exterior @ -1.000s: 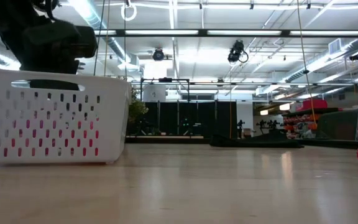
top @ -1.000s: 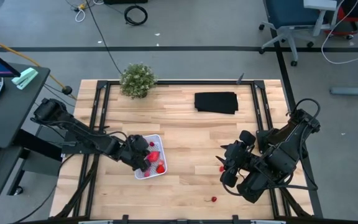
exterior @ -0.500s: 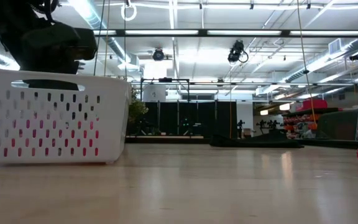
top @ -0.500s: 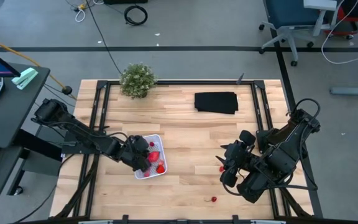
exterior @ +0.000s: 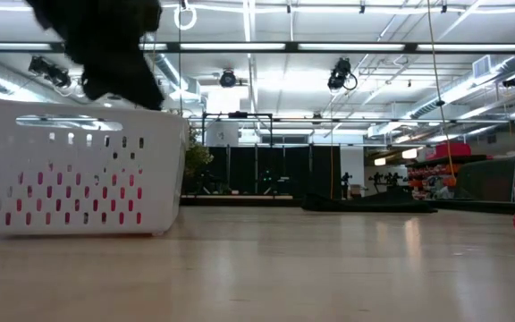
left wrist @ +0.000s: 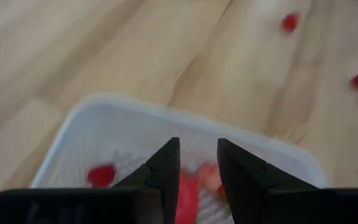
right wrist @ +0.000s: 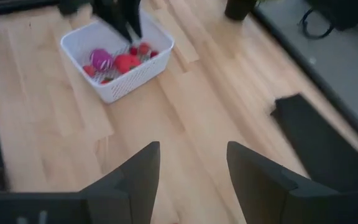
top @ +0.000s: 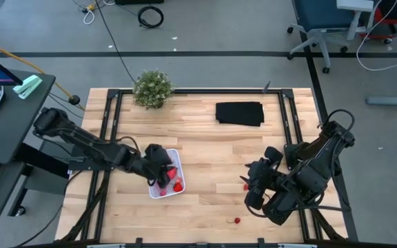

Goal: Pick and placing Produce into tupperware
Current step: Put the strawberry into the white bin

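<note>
White tupperware [top: 166,176] on the table's left already holds red produce [right wrist: 127,62]; the left gripper [left wrist: 197,163], jaws spread and empty above it, could snag its rim and tip everything out.
</note>
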Controlling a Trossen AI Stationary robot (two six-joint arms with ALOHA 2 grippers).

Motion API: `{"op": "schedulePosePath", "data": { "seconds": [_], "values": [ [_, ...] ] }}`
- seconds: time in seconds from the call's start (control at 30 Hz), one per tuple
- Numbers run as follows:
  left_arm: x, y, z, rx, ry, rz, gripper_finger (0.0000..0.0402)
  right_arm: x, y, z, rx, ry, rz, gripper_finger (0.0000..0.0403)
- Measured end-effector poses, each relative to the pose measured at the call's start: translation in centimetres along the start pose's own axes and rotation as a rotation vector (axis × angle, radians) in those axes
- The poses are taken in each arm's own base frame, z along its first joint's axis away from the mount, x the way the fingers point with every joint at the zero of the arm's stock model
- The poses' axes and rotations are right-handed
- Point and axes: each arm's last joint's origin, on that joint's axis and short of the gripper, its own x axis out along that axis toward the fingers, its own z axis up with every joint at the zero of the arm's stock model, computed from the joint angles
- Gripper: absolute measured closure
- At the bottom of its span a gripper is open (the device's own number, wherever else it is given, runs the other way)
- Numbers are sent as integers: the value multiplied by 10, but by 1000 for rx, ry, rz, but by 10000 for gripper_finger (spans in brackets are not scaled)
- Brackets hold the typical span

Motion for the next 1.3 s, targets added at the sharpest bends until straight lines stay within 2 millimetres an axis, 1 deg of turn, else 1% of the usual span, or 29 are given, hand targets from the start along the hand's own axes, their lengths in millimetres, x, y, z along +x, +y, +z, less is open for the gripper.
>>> {"op": "schedulePosePath", "data": {
  "seconds": [0.13, 0.2, 0.3, 0.37, 0.5, 0.67, 0.83, 0.93, 1.03, 1.13, 1.3],
  "values": [
    [-15, -10, 26, 31, -67, -51, 296, 10, 8, -11, -13, 23, 9, 208],
    [-23, -16, 39, 57, -104, -78, 299, 19, 14, -23, -35, 47, 7, 208],
    [-32, -24, 54, 114, -142, -103, 301, 38, 22, -41, -38, 72, -3, 208],
    [-38, -29, 62, 130, -168, -120, 301, 50, 25, -54, -20, 84, -14, 208],
    [-46, -33, 71, 156, -188, -130, 299, 71, 27, -78, 5, 146, -35, 208],
    [-46, -32, 70, 166, -175, -121, 302, 92, 19, -107, 57, 241, -113, 208],
    [-43, -27, 64, 155, -114, -76, 299, 110, 10, -133, 157, 303, -192, 208],
    [-43, -24, 61, 128, -80, -53, 295, 123, 6, -149, 226, 319, -202, 208],
    [-42, -22, 58, 111, -53, -31, 295, 137, 5, -164, 298, 345, -174, 208],
    [-42, -21, 57, 118, -43, -23, 294, 148, 5, -174, 347, 339, -137, 208],
    [-42, -21, 58, 116, -44, -24, 294, 158, 4, -179, 389, 331, -100, 208]
  ]
}}
